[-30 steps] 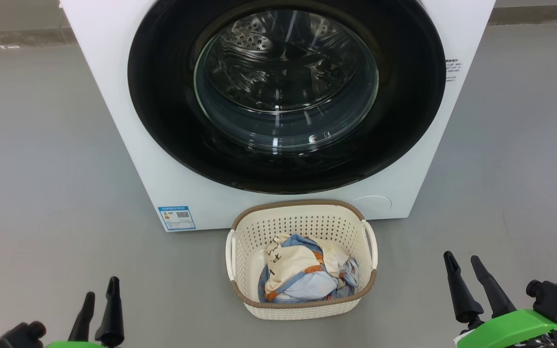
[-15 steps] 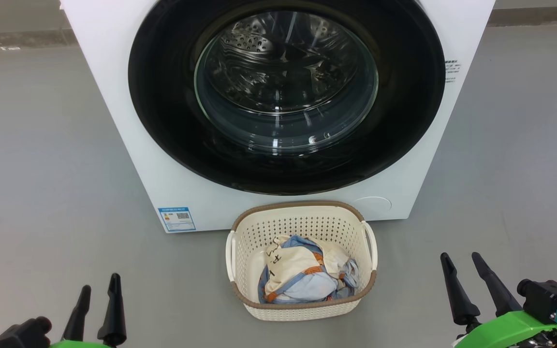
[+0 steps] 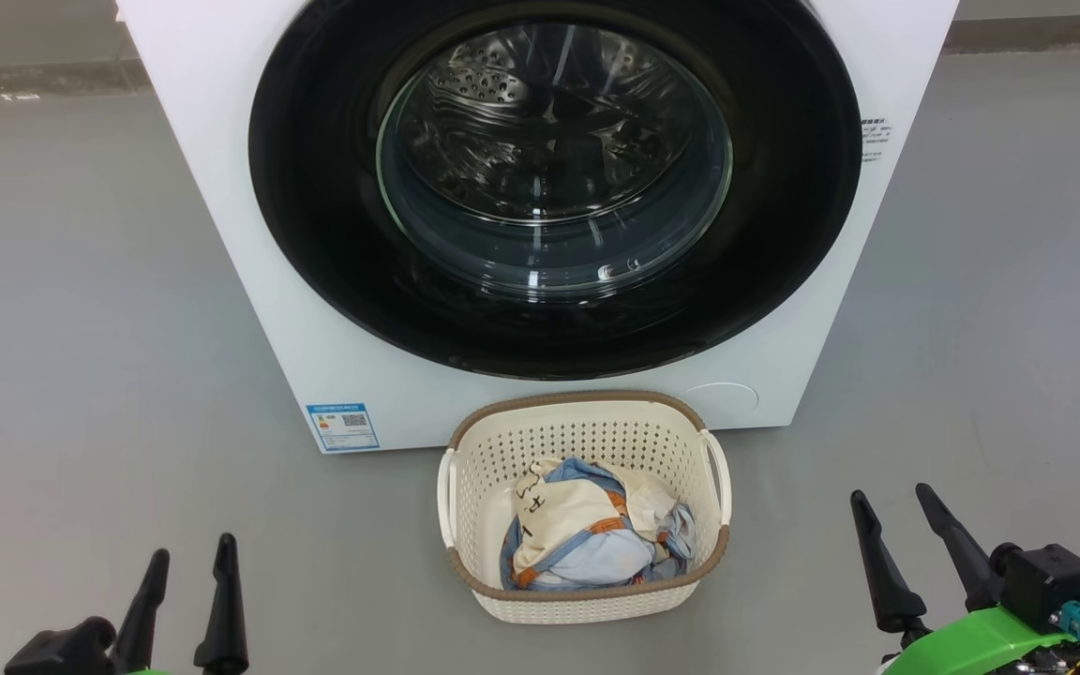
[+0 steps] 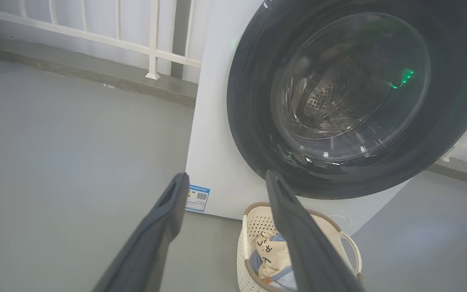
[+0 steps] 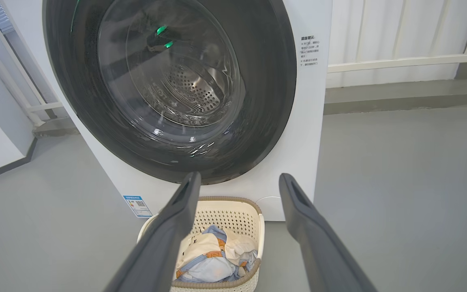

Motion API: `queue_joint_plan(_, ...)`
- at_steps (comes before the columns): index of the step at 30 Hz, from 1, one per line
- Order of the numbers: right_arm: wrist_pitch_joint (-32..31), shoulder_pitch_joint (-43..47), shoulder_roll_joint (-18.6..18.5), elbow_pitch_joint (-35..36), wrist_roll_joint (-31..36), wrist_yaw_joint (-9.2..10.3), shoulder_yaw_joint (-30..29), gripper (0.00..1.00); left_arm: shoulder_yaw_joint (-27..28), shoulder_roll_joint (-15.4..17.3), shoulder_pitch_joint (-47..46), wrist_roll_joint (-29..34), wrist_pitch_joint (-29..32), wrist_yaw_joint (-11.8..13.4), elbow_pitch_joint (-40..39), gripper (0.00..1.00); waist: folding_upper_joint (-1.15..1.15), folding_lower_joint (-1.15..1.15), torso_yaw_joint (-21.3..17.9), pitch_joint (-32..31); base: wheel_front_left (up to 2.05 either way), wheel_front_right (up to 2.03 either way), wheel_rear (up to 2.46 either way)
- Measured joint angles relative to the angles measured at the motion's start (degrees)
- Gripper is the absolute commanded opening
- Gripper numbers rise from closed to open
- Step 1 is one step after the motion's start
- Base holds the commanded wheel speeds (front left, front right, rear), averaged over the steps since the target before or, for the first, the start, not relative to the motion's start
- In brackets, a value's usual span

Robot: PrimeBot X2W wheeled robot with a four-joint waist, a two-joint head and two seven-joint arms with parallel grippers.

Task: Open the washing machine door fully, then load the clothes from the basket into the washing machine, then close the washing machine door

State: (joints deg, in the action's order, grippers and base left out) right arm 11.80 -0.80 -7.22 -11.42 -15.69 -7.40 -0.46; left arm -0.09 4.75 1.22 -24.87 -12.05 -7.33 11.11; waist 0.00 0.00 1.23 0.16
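**Item 1. L gripper** (image 3: 191,551): lower left of head view, over the floor (image 3: 81,328). Fingers (image 3: 221,609) spread wide, nothing btwn them. Well apart from the basket.

**Item 2. R gripper** (image 3: 889,495): lower right of head view, on a green wrist housing (image 3: 981,637). Fingers spread the same way, empty. Well short of the machine.

**Item 3. basket** (image 3: 587,398): cream, perforated, brown rim. Stands on the floor btwn the two grippers, just in front of the machine and below the door's lower edge.

**Item 4. clothes** (image 3: 596,558): all in the basket. Lt blue fabric w/ orange bits, cream cloth (image 3: 554,511) on top.

**Item 5. washing machine door** (image 3: 784,234): black ring w/ glass bowl. Looks shut, flush to the washing machine (image 3: 212,141). Steel drum (image 3: 502,84) seen thru the glass. Which edge carries the catch: cannot tell.

**Step in hand (est.):** open the door; no part of the task is done yet. To do it well:
- Find the catch side first.
- Hook one finger behind the ring's edge; don't pinch at the glass.
- Pull along the hinge arc, not straight back.
- Keep the other arm out of the swing.
- Go to full open so there is room for loading.
- The basket prob. sits under the swing, but check clearance.

**Writing:**
- Blue label (image 3: 343,425), lower left front: QR code + small print, unreadable.
- Sticker (image 5: 309,50), upper right front: several lines of small CJK-type print, not legible.
- Cream cloth: black drawn-looking marks, no word made out.
- No brand name legible.
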Motion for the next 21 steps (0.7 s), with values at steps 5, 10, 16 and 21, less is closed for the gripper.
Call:
queue_joint_plan(5, 0.77, 0.01, 0.01, 0.08, 2.71, 0.00, 0.02, 1.00, 0.24, 0.03, 0.01, 3.01, -0.59, 0.00, -0.32, 1.00, 0.00, 0.00, -0.01, 0.03, 0.00, 0.00, 0.00)
queue_joint_plan(10, 1.66, 0.02, 0.19, 0.21, 4.49, 0.00, -0.25, 1.00, 0.63, 0.11, 0.02, 6.36, -1.55, -0.01, -0.89, 1.00, 0.00, 0.00, -0.01, 0.18, 0.00, 0.00, 0.00)
queue_joint_plan(16, 2.45, 0.04, 0.38, 0.18, 6.84, 0.00, -0.47, 1.00, 0.69, 0.16, 0.04, 9.91, -2.16, -0.07, -1.45, 1.00, 0.00, 0.00, 0.08, 0.51, 0.00, 0.00, 0.00)
queue_joint_plan(21, 2.45, 0.05, 0.70, -0.23, 6.88, 0.00, -1.49, 1.00, 1.11, 0.18, 0.04, 10.03, -2.16, -0.07, -1.45, 1.00, 0.00, 0.00, 0.10, 0.71, 0.00, 0.00, 0.00)
